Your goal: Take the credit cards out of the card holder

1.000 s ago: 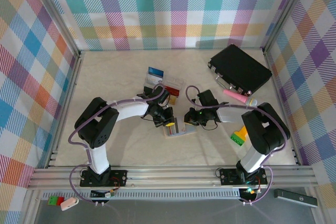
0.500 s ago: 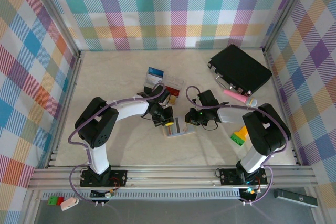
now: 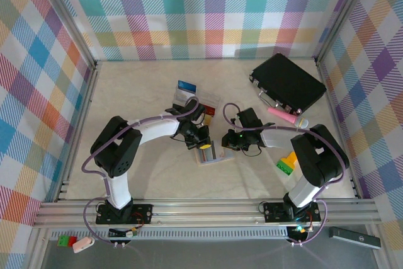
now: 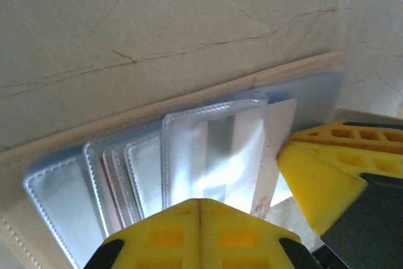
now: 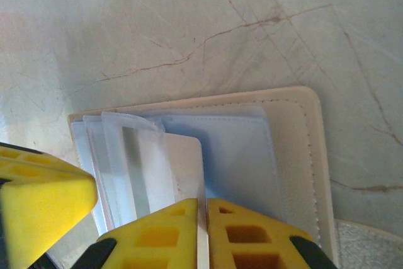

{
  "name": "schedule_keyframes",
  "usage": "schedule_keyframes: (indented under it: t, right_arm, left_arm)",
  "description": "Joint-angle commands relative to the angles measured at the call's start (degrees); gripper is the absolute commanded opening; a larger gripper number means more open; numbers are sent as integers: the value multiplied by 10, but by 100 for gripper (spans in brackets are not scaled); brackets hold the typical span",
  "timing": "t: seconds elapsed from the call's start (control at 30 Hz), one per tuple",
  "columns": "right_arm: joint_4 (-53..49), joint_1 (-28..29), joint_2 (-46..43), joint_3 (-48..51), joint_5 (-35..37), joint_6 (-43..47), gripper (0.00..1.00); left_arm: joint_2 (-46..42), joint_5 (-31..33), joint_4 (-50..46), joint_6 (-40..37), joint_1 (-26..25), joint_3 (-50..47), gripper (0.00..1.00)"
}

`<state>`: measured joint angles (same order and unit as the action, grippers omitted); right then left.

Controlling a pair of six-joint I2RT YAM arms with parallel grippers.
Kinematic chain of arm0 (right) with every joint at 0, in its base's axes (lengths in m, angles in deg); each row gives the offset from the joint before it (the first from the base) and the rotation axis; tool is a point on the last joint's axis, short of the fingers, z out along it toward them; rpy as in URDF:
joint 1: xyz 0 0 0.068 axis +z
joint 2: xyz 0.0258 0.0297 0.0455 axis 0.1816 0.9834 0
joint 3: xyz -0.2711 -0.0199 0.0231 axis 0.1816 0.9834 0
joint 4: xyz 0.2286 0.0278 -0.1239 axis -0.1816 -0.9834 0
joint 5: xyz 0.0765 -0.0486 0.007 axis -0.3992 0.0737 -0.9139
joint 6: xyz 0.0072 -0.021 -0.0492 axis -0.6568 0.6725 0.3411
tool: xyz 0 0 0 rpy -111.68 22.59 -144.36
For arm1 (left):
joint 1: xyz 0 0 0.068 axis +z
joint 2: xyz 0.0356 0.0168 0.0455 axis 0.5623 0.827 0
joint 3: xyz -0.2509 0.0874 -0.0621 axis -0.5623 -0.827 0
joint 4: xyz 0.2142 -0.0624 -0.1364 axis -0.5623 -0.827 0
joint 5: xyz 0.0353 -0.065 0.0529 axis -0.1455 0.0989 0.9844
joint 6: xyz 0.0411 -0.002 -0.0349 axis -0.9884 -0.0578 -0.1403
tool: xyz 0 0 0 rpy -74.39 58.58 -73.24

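Note:
The card holder [image 3: 217, 156] lies open on the table between both grippers, its cream cover [image 5: 294, 155] underneath and clear blue-tinted sleeves [image 4: 63, 193] fanned out. A white card [image 5: 184, 165] sticks partly out of a sleeve, and a dark stripe [image 5: 135, 171] shows through the plastic. My right gripper [image 5: 203, 218] is slightly open around that card's edge. My left gripper [image 4: 200, 215] is shut, its tips resting on the top sleeve [image 4: 214, 155], with nothing seen between them. In the left wrist view the white card [image 4: 279, 131] reaches toward the right gripper's finger [image 4: 315, 171]. Something yellow [image 3: 205, 147] shows beside the left gripper [image 3: 201, 140].
A large black case [image 3: 288, 82] lies at the back right, with a pink and yellow object [image 3: 286, 116] in front of it. Yellow and green blocks [image 3: 286, 162] sit by the right arm. A clear tray [image 3: 187, 97] with cards stands behind the left gripper.
The left wrist has shifted slightly toward the back over the holder. The right gripper has stayed where it was.

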<state>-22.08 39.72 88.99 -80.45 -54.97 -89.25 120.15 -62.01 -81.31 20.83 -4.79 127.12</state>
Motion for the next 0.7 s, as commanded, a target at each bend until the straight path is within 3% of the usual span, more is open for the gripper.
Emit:
schedule_keyframes:
  t: [0.0, 0.33, 0.67]
  right_arm:
    - [19, -3, -11, 20, -11, -3, 14]
    - [27, -3, -1, 23, -39, -6, 22]
    - [42, -3, 19, 18, -69, -4, 20]
  left_arm:
    - [19, 8, 0, -2, -7, -3, 4]
    - [18, 31, -6, 1, -7, -34, 3]
    - [18, 37, -5, 3, -7, -42, 2]
